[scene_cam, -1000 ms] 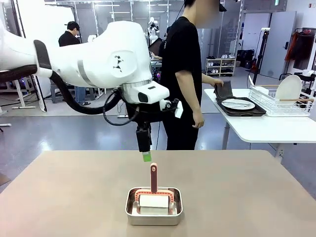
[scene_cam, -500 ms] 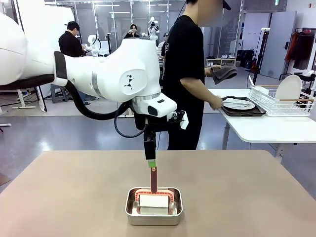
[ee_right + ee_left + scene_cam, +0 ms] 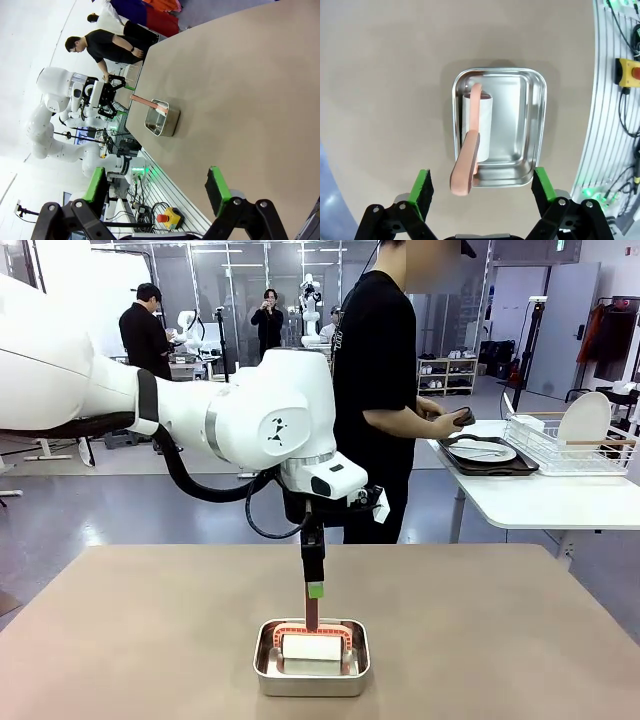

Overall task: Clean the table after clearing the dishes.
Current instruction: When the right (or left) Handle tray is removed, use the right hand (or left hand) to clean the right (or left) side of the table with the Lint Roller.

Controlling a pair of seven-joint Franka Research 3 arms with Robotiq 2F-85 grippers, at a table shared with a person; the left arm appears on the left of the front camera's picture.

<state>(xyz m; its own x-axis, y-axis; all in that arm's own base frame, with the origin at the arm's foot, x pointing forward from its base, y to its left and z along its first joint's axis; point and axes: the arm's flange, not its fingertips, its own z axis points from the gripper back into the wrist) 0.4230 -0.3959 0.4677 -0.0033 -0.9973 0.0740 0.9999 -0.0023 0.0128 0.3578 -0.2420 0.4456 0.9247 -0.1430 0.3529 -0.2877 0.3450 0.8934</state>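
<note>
Left gripper [image 3: 481, 184]: my fingers are spread wide above the pan [image 3: 512, 120] on the table [image 3: 150, 640], the pink handle [image 3: 466, 167] between the pads and clear of both. Right gripper [image 3: 155, 184]: spread wide too, facing the table. Dishes [image 3: 483, 451] sit on the side table [image 3: 540, 502] by the person [image 3: 375, 390].

All views share the pan [image 3: 510, 125]: left wrist overhead, right probably farthest.
</note>
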